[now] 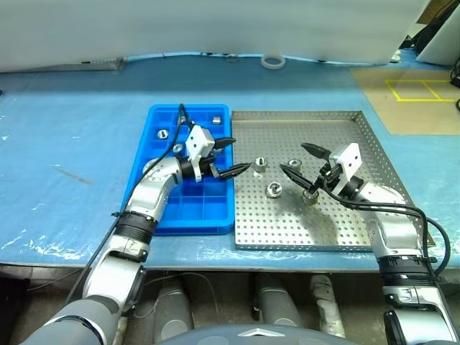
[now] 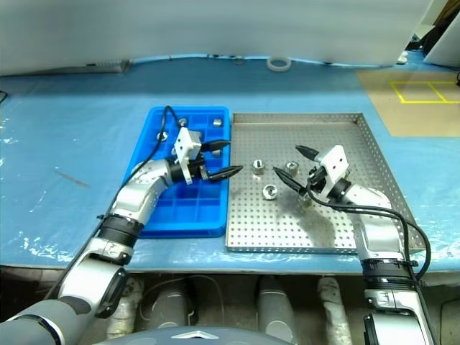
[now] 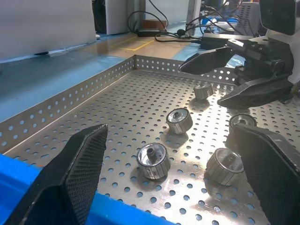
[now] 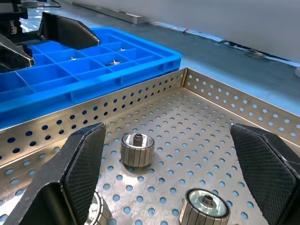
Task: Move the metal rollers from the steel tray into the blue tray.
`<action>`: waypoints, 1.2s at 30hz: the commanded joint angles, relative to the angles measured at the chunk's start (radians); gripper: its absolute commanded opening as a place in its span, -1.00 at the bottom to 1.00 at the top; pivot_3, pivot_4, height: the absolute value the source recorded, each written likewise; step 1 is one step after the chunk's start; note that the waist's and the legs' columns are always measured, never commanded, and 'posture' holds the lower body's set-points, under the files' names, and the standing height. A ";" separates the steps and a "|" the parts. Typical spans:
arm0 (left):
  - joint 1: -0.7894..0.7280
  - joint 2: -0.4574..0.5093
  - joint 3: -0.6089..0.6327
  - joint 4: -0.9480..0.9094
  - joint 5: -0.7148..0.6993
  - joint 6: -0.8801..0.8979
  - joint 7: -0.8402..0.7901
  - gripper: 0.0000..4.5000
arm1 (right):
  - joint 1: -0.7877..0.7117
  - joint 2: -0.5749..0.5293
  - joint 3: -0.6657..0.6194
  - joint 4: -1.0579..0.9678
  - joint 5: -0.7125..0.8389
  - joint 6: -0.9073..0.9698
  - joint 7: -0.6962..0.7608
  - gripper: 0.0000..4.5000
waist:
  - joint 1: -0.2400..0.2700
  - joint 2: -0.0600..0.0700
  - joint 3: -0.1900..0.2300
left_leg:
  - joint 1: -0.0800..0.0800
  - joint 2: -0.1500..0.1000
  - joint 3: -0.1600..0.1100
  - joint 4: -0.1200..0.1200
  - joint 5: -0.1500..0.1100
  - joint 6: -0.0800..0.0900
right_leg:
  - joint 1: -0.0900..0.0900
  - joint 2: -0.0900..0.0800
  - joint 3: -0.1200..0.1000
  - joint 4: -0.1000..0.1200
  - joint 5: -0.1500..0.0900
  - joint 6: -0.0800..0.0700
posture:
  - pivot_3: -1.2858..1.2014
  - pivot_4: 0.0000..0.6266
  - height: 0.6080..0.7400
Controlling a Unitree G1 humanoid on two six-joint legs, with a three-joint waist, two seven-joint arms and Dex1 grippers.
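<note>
**Both grippers spread wide over the rollers in the steel tray**

The left gripper [image 1: 236, 155] hangs at the seam between the blue tray [image 1: 162, 215] and the steel tray [image 1: 359, 215], its two black fingers spread wide and holding nothing, tips pointing toward the steel tray. The nearest of the metal rollers [image 1: 261, 164] lies just beyond those tips, close to the tray's left rim. The right gripper [image 1: 302, 159] faces it from the other side, its jaws likewise wide apart and empty. A second roller [image 1: 293, 165] sits between its fingertips' reach and the first, a third [image 1: 273, 190] lies nearer the robot, and a fourth [image 1: 310, 196] rests just under the right gripper's lower finger; whether it touches cannot be told.

The rollers are short, shiny silver cylinders with ribbed sides and a dark centre; in the left wrist view one [image 3: 153, 160] stands on end with a small stub showing at its middle. The steel tray is thin bright metal, its floor and raised rim punched with rows of small round holes. The blue tray is glossy plastic divided into square compartments, and a few small metal pieces [image 1: 163, 134] already lie in its far cells. The gripper fingers [image 3: 79, 164] are black, wedge-shaped, with a fine cross-hatched pad.
</note>
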 commanded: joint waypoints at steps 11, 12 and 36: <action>-0.426 -0.097 -0.049 0.563 0.204 -0.160 0.021 1.00 | 0.116 -0.032 -0.083 -0.159 -0.006 0.017 -0.120 0.98 | -0.024 0.000 0.000 | -0.003 -0.002 0.000 0.002 -0.002 0.003 | 0.000 -0.001 0.001 -0.003 0.000 0.001 | -0.42 -0.52 1.00; -0.466 -0.111 -0.061 0.617 0.230 -0.156 0.028 1.00 | 0.131 -0.031 -0.091 -0.179 0.004 0.024 -0.127 0.98 | -0.026 0.000 0.000 | -0.003 -0.002 0.000 0.002 -0.002 0.004 | 0.000 -0.001 0.001 -0.003 0.000 0.002 | -0.43 -0.52 1.00; -0.612 -0.188 -0.128 0.856 0.501 -0.128 0.123 0.01 | 0.163 -0.016 -0.077 -0.220 -0.012 0.027 -0.195 1.00 | -0.108 0.000 0.000 | -0.011 -0.004 0.000 0.013 -0.012 0.017 | 0.004 -0.006 -0.001 -0.016 0.002 0.007 | -0.45 -0.52 1.00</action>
